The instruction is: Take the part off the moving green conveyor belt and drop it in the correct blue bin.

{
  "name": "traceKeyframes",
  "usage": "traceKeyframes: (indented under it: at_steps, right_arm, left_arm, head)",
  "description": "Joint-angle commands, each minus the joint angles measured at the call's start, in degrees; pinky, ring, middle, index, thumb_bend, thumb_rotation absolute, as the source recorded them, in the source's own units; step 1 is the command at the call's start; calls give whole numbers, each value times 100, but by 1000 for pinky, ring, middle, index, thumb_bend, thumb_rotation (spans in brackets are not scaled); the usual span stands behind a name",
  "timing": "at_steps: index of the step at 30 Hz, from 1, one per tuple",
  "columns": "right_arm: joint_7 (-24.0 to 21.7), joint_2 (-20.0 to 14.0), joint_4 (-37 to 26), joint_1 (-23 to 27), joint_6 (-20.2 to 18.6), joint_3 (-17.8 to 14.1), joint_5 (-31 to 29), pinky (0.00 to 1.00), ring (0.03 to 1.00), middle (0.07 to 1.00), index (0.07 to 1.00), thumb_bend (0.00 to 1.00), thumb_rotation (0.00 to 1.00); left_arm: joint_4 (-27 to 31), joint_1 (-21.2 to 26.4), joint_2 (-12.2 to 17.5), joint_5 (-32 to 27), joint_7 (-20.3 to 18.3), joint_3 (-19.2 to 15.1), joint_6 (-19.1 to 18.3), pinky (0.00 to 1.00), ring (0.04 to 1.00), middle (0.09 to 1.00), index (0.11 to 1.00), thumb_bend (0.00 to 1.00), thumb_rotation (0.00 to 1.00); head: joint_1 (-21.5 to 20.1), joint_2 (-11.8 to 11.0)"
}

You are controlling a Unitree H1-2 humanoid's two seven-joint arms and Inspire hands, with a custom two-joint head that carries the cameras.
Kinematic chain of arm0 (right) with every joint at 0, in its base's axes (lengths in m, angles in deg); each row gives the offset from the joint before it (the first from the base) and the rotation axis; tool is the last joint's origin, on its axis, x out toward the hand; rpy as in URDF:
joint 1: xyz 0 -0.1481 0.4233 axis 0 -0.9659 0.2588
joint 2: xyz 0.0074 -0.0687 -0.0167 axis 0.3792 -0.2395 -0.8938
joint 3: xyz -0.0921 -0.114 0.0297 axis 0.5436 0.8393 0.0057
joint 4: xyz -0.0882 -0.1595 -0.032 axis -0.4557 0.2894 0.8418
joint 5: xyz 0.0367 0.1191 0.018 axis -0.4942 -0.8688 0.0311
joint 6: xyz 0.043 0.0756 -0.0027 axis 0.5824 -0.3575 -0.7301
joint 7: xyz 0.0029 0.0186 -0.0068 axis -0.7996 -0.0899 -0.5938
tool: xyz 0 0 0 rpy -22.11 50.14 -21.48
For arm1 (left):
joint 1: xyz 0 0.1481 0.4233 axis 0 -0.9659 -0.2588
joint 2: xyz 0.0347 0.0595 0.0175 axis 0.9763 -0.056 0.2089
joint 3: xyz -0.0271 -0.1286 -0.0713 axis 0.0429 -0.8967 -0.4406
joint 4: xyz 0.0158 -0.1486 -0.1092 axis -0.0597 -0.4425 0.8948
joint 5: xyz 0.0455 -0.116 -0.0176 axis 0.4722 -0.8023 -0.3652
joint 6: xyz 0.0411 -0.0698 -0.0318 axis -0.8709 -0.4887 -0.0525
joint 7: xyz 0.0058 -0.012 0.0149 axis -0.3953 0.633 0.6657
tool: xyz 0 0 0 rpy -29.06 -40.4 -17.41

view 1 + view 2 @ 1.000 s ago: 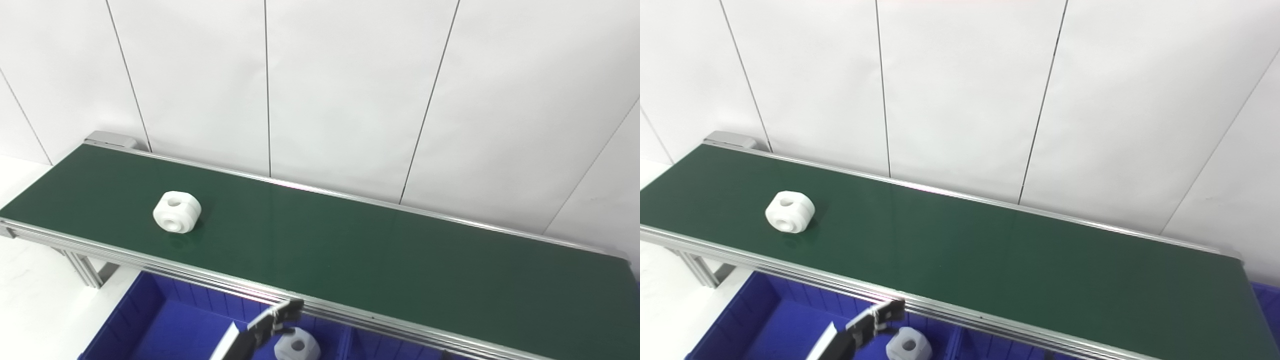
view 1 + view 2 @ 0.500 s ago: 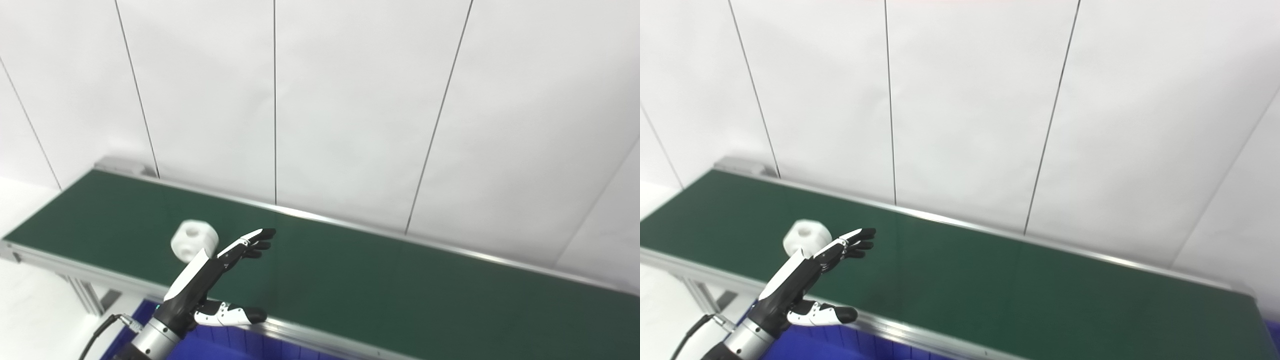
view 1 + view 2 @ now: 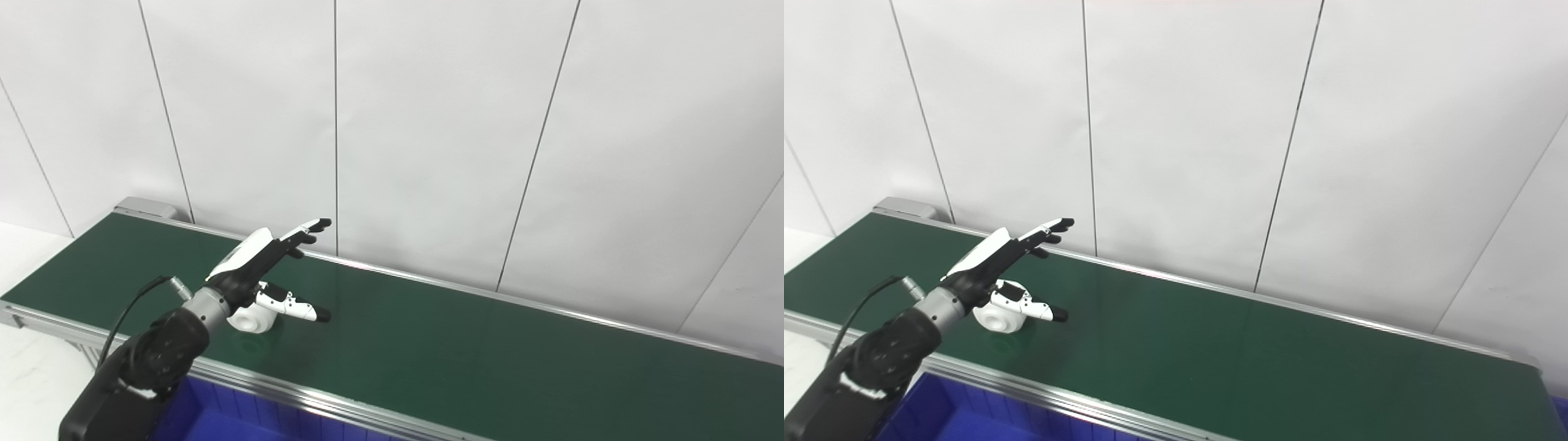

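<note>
Count of visible items: one white plastic part with a round bore [image 3: 997, 318], one long green conveyor belt [image 3: 465, 355] framed by aluminium side rails [image 3: 343, 414], one blue plastic bin [image 3: 202, 421] showing below the near rail, and one of my hands. My left hand [image 3: 260, 266] is over the left portion of the belt, with its black forearm [image 3: 876, 361] entering from the lower left. Hand state: spread, holding nothing. The fingers [image 3: 305, 230] extend straight toward the white panelled wall [image 3: 1182, 122]; the thumb [image 3: 1029, 309] juts out separately below them, toward the right. The part rests on the belt surface, directly beneath my palm and partly hidden by the thumb and wrist. Contact between thumb and part appears possible, but the overlap prevents confirmation. My right hand is outside both views.
</note>
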Motion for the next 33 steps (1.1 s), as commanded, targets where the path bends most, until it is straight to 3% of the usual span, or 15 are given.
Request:
traceKeyframes:
  at_steps: [1,4,12,13,15,21,27,29,30,31,32,33]
  right_arm:
    - [-17,15,-124,45,350,-12,-48,1000,1000,1000,1000,683,1000]
    - [-9,-6,-112,61,352,-1,-51,1000,1000,1000,1000,682,1000]
    - [85,-52,-121,59,352,11,61,1000,1000,1000,1000,676,1000]
    - [89,-53,-123,60,352,15,54,1000,1000,1000,1000,673,1000]
    - [106,-66,-123,74,352,26,55,1000,1000,1000,1000,657,1000]
    - [119,-72,-119,83,349,39,25,1000,1000,1000,1000,648,1000]
    - [206,-59,-155,67,352,54,149,1000,1000,1000,1000,652,1000]
    - [192,-56,-165,58,352,62,118,1000,1000,1000,1000,645,1000]
    - [183,-53,-169,53,352,63,94,1000,1000,1000,1000,646,1000]
    - [178,-43,-172,45,352,56,68,1000,1000,1000,1000,646,1000]
    - [178,-38,-179,37,352,51,57,1000,1000,1000,1000,658,1000]
    - [178,-37,-183,32,352,53,50,1000,1000,1000,1000,660,1000]
  left_arm:
    - [-231,401,328,422,20,133,-24,787,896,952,962,752,268]
    - [-766,674,477,823,27,375,-39,802,916,959,976,773,263]
    - [-1903,1182,615,1464,34,910,-100,875,972,979,981,852,108]
    - [-1991,1209,622,1514,61,962,-73,933,980,978,978,869,89]
    - [-2201,1270,637,1649,184,1095,77,989,978,971,968,898,45]
    - [-2798,1471,585,2158,641,1508,213,1000,998,978,970,901,69]
    - [-3278,1539,394,2210,1123,1624,394,1000,995,970,959,880,71]
    - [-3378,1490,260,1885,1206,1455,555,962,951,941,931,850,16]
    - [-3420,1463,198,1722,1256,1364,645,827,867,883,874,816,8]
    - [-3546,1440,133,1651,1536,1307,918,758,824,853,845,799,4]
    - [-3664,1427,80,1607,1792,1272,1155,614,686,723,692,682,9]
    - [-3802,1425,23,1550,2028,1234,1395,541,604,602,554,569,10]
  head:
    - [-8,15]
    - [-2,16]
    - [31,6]
    - [31,6]
    - [37,14]
    - [47,8]
    - [30,31]
    - [6,50]
    - [6,50]
    - [-7,63]
    - [-12,70]
    - [-12,70]
